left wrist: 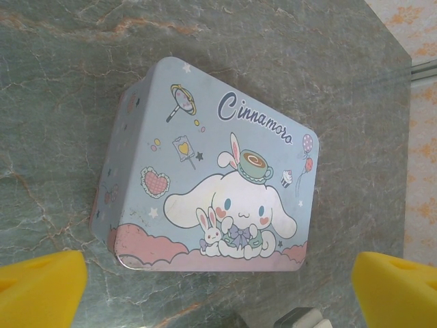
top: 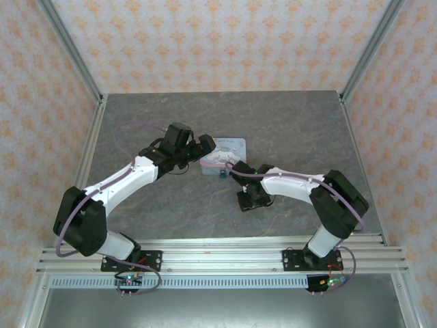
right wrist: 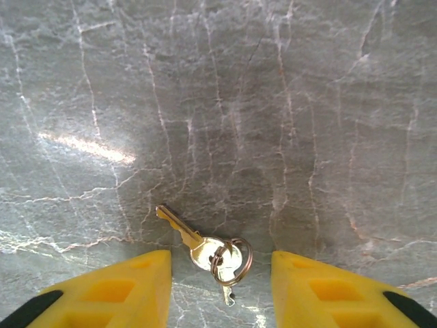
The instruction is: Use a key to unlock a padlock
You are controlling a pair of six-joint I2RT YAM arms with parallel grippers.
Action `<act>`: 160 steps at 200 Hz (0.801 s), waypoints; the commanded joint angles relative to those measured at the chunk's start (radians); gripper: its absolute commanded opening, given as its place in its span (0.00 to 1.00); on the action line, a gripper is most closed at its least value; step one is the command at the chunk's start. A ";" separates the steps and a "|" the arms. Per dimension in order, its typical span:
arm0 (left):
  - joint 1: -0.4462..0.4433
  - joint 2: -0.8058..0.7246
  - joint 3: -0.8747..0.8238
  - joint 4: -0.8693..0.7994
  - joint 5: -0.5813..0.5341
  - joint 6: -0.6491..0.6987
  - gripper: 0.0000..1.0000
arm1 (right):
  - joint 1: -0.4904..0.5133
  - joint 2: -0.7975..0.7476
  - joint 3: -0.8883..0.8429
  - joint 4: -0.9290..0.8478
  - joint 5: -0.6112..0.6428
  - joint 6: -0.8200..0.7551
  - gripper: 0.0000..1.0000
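Note:
Two brass keys on a ring (right wrist: 213, 253) lie flat on the marble table, between the yellow fingers (right wrist: 130, 287) of my right gripper (right wrist: 220, 290). Its jaws stand open on either side of the keys with gaps both ways, touching neither. From above, that gripper (top: 248, 199) points down just right of centre. The padlock (top: 223, 175), a tiny dark piece with a blue part, sits at the near edge of the pale-blue cartoon tin (top: 225, 152). My left gripper (left wrist: 218, 297) is wide open and holds nothing, hovering before the tin (left wrist: 212, 171).
The grey marble table (top: 293, 130) has free room at the back and right. Metal frame posts (top: 89, 147) and patterned walls bound it. The left arm's forearm (top: 130, 179) lies across the left half.

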 commanded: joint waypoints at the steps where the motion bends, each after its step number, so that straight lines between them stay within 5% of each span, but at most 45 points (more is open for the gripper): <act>1: -0.004 0.012 0.028 0.008 -0.010 0.020 1.00 | 0.008 0.030 0.014 0.028 0.008 -0.011 0.39; 107: -0.005 0.012 0.021 0.015 -0.005 0.019 1.00 | 0.017 0.038 0.027 0.029 0.071 0.008 0.33; 160: -0.004 0.008 0.022 0.014 -0.005 0.020 1.00 | 0.018 0.022 -0.006 0.038 0.058 0.018 0.18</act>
